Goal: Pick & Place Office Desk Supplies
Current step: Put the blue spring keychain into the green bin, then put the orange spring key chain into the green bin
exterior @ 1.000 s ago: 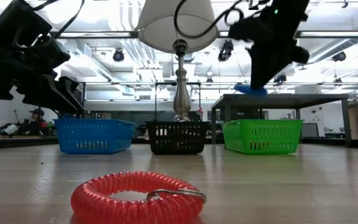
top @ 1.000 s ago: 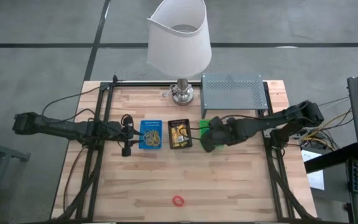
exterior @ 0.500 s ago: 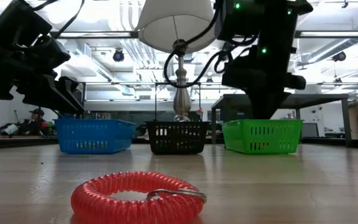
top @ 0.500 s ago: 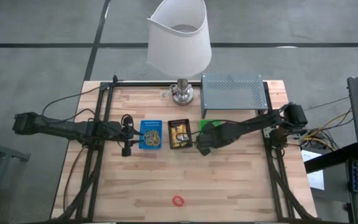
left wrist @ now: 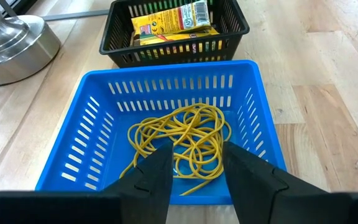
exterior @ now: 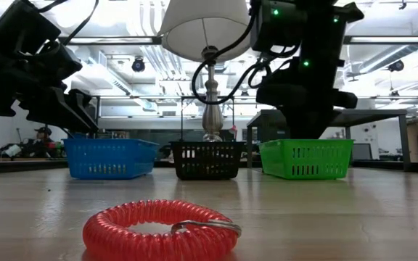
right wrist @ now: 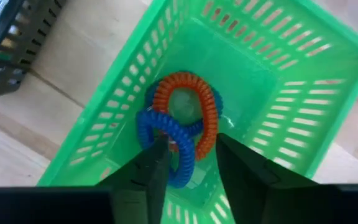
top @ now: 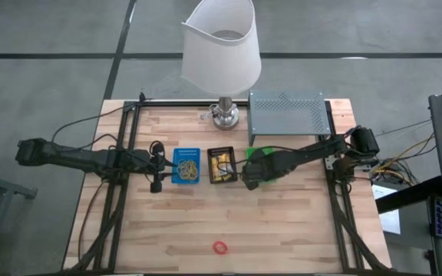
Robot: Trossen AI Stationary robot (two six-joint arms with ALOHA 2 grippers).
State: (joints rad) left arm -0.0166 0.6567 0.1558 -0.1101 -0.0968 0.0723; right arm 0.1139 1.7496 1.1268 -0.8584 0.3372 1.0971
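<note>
Rings in the green tray: two blue coiled rings point(right wrist: 160, 146) and an orange-red coiled ring point(right wrist: 194, 112) lie overlapped on the floor of the green tray point(right wrist: 278, 124), straight ahead of the right gripper's fingertips; all are springy spiral loops.
Right gripper point(right wrist: 188, 158): hangs over the near edge of the green tray, its two dark fingers point(right wrist: 151, 168) a narrow gap apart and holding nothing.
Red ring on the table: a red coiled ring point(top: 219, 248) with a small metal loop point(exterior: 205, 227) lies alone on the bare wood of the table point(top: 298, 230), well apart from both grippers, toward the front edge.
Rubber bands: a tangle of thin yellow-tan rubber bands point(left wrist: 185, 140) lies in the blue tray point(left wrist: 92, 124), just ahead of the left gripper's fingertips.
Left gripper point(left wrist: 194, 168): hovers at the near rim of the blue tray, fingers parted a little, with nothing between them.
Yellow packets: yellow packets point(left wrist: 173, 22) with red and green marks lie flat in the black tray point(left wrist: 229, 37), beyond the blue tray from the left gripper.
Trays: blue, black and green stand in a row, the black one between the two grippers.
Behind the trays: a lamp point(top: 222, 54) and a grey perforated shelf point(top: 286, 115).
</note>
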